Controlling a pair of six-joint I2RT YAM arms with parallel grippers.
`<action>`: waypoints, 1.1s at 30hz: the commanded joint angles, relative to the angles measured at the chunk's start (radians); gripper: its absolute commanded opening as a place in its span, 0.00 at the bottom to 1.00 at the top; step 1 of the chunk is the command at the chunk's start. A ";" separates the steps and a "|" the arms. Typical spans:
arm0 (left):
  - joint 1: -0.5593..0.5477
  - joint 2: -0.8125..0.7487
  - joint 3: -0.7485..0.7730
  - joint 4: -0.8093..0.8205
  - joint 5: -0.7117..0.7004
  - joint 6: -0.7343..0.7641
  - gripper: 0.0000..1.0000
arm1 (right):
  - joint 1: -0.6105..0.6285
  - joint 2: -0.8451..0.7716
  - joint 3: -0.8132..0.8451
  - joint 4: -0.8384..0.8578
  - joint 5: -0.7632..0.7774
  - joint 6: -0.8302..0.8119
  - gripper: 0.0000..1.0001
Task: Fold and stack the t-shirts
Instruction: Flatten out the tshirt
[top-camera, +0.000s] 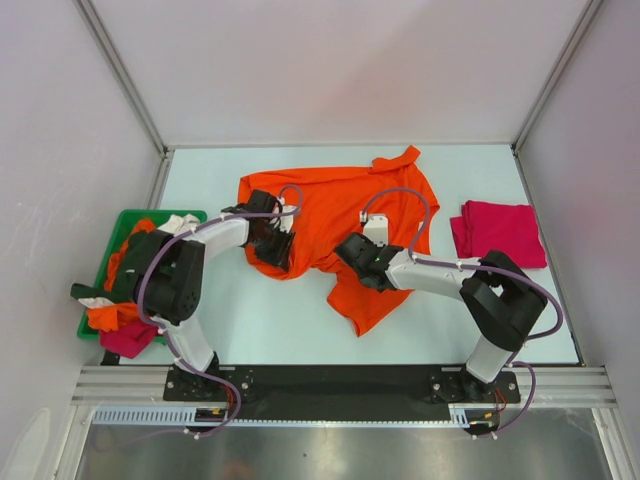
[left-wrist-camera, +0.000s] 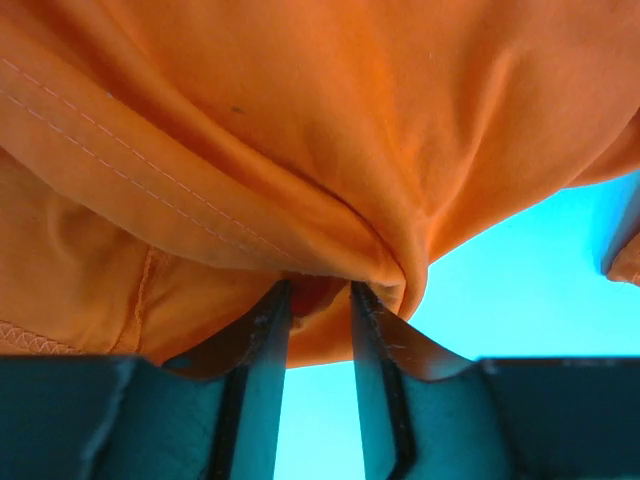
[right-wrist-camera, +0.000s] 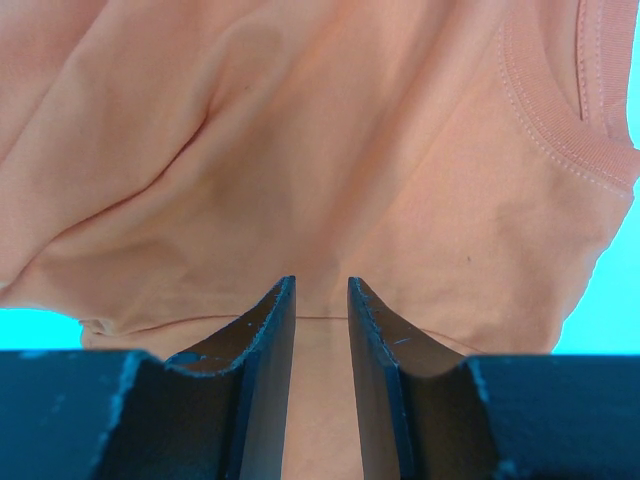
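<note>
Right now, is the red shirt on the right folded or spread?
Folded: the red shirt lies as a small layered rectangle, right of the orange shirt.

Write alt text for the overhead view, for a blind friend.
Two robot arms reach for a rumpled orange t-shirt on a pale table, the left tool at its left edge, the right tool at its lower middle. A folded magenta t-shirt lies to the right; a green bin of clothes sits at the left.
</note>
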 joint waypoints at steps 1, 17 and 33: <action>-0.004 -0.014 0.011 -0.015 0.025 0.021 0.33 | -0.001 0.001 0.028 -0.002 0.049 0.015 0.33; -0.004 -0.146 -0.021 0.005 -0.067 -0.013 0.00 | -0.006 -0.117 0.006 -0.065 0.012 0.017 0.43; -0.004 -0.163 -0.024 0.011 -0.078 -0.016 0.00 | 0.336 -0.123 -0.104 -0.160 -0.021 0.317 0.47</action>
